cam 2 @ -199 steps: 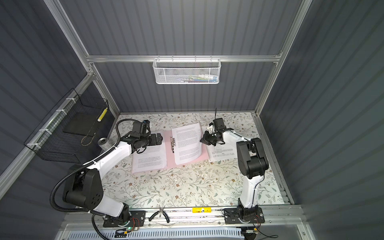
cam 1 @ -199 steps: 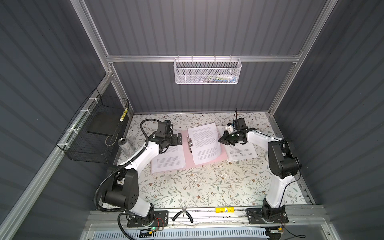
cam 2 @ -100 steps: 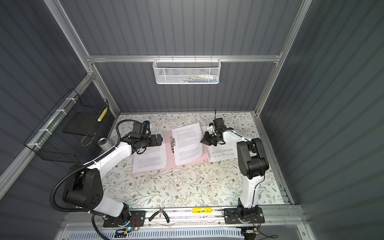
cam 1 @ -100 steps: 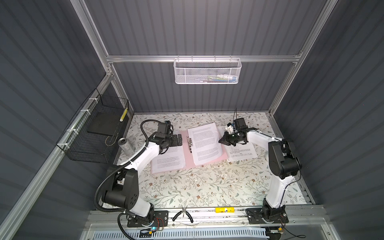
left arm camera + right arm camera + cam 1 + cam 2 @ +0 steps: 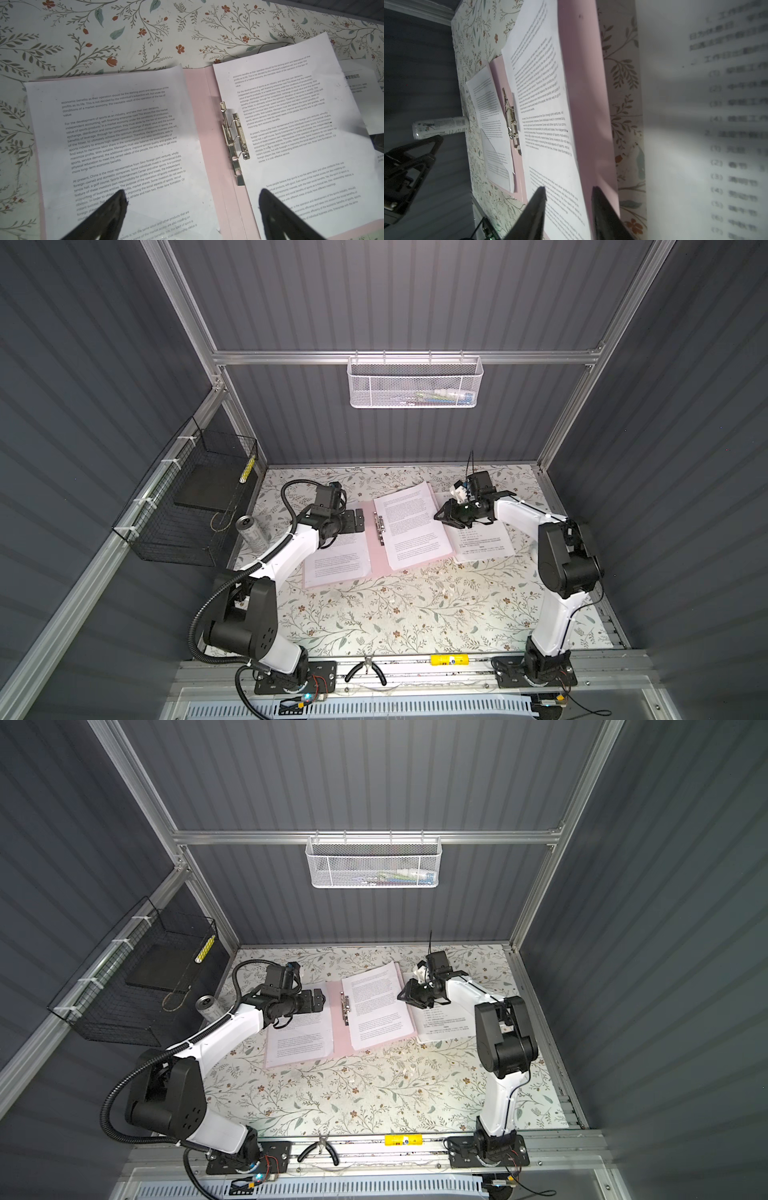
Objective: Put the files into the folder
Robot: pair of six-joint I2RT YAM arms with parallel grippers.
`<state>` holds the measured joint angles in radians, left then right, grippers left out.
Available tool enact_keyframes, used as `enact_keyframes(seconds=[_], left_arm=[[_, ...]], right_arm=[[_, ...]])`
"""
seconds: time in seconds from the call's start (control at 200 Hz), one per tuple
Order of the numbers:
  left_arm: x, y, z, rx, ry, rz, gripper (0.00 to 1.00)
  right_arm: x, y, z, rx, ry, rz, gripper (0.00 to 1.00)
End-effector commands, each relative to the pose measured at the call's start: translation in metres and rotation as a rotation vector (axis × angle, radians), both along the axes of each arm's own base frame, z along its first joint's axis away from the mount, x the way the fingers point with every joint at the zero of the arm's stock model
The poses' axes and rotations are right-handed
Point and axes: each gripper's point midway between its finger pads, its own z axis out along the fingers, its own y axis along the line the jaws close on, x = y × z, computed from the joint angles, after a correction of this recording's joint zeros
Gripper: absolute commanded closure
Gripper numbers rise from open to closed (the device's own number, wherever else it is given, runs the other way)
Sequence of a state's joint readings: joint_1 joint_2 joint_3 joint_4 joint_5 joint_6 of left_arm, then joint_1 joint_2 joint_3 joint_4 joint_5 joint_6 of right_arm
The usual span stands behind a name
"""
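The left gripper's jaws stand wide above the open folder's spine and metal clip. The right gripper's jaws are narrowly parted astride the right file's outer edge. The folder lies toward the table's far edge, a file on each leaf. A third file lies beside it.

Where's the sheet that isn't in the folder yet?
In both top views the loose sheet lies on the table just right of the open pink folder, partly hidden by the right pincer.
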<state>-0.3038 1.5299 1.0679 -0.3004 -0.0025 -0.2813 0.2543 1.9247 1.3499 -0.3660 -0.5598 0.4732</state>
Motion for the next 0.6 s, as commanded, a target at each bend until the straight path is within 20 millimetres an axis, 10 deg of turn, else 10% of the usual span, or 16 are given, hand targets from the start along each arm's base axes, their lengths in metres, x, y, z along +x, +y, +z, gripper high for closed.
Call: enact_keyframes(seconds=[0.0, 0.29, 0.595], left_arm=[[-0.003, 0.006, 0.000, 0.016, 0.002, 0.004, 0.01], [0.001, -0.003, -0.007, -0.033, 0.008, -0.005, 0.01], [0.010, -0.030, -0.006, -0.146, 0.001, -0.071, 0.01]], right_arm=[[-0.002, -0.010, 0.029, -0.025, -0.043, -0.003, 0.54], [0.010, -0.056, 0.059, -0.058, -0.134, -0.075, 0.54], [0.035, -0.165, 0.052, -0.017, -0.127, -0.301, 0.54]])
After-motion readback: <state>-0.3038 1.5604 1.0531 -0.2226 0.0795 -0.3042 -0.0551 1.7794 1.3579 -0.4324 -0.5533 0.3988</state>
